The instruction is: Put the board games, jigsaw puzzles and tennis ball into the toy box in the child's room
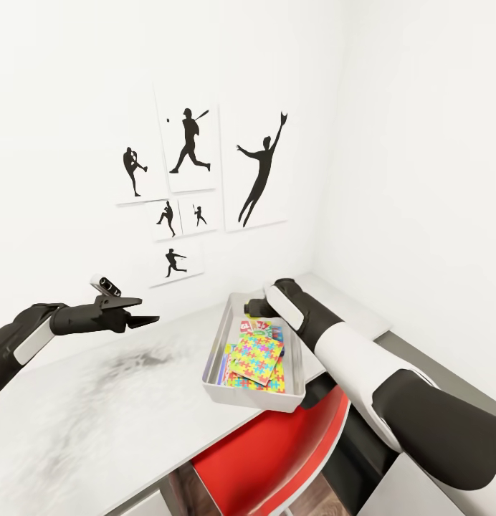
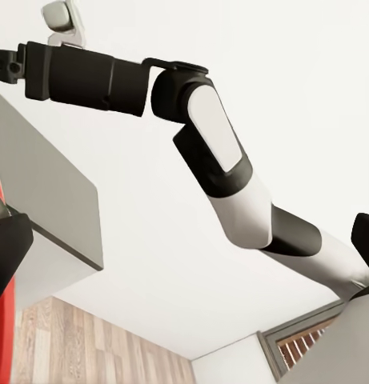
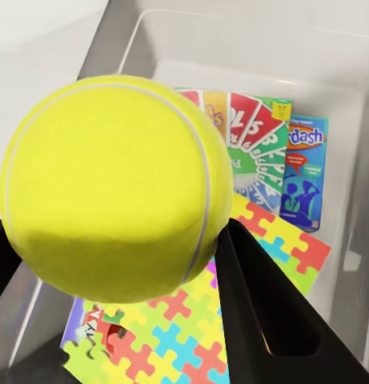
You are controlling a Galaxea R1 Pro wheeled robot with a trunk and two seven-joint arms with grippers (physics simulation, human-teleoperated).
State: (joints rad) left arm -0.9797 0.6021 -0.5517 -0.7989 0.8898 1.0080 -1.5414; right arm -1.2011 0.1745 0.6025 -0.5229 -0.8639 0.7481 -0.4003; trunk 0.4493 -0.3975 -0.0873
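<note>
The right pincer (image 3: pixel 112 264) is clenched on the tennis ball (image 3: pixel 116 186), one black finger (image 3: pixel 264 312) pressing each side near the ball's widest part. In the right wrist view the ball hangs directly above the toy box (image 3: pixel 232 40); in the head view the pincer sits over the far end of the toy box (image 1: pixel 223 390), which stands on the desk (image 1: pixel 97 416) near its front edge.

Inside the toy box lie the jigsaw puzzles (image 1: pixel 256 357) on top, with board games (image 3: pixel 268 136) partly covered beneath them.

Handling judgement: the ball is light, slightly compressible and felt-covered, so it grips well across its diameter but is likely to roll or bounce once let go. The flat, stiff boxes and puzzle squares under it give a hard, smooth landing surface. A low release, well inside the toy box walls, is advisable; the shallow sloping walls offer limited containment.

The left pincer (image 1: pixel 144 309) is held above the desk, well apart from the toy box, jaws parted and holding nothing.
</note>
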